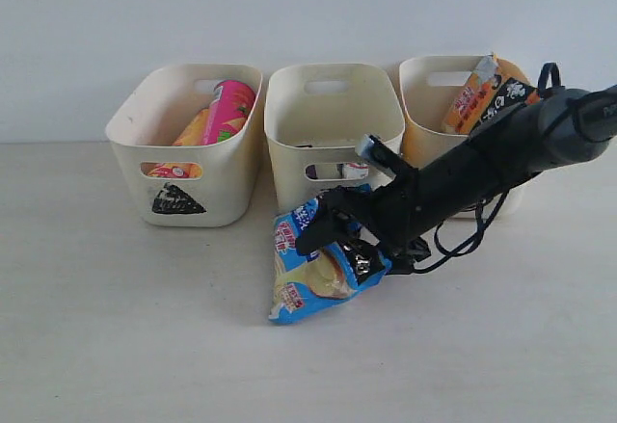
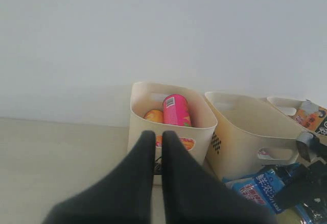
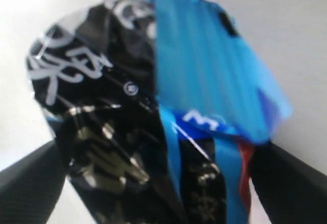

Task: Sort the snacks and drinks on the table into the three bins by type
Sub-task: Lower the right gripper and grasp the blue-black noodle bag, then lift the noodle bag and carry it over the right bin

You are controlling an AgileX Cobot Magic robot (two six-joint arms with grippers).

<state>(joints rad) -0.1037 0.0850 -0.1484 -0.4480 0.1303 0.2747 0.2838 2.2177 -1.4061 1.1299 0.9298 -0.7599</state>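
Just in front of the middle bin (image 1: 333, 124) is the blue bag (image 1: 310, 274), with the right gripper (image 1: 339, 240) open around its upper edge. Bag is crinkly foil: bright blue, with a red-and-white label near the top, another near the lower corner, and a pale yellow chip picture in the middle. It tilts, with the lower corner down by the table (image 1: 116, 336); I cannot tell whether it touches.

Right wrist view: the bag fills the picture, its glossy black back panel with white lettering beside blue foil (image 3: 204, 81). One dark finger (image 3: 25, 183) sits on each side of it.

Left gripper (image 2: 158, 147): fingers pressed together, holding nothing, pointed toward the triangle bin (image 2: 171, 132).

Three cream bins stand in a row at the back of the table.
- Triangle bin (image 1: 227, 168), left: pink cylinder (image 1: 228, 110) and yellow cylinder (image 1: 193, 129) leaning inside.
- Middle bin: a small white item shows through the handle slot (image 1: 352, 168).
- Right bin (image 1: 424, 105): orange-black bag (image 1: 487, 95) sticking up above the rim, partly behind the right arm.
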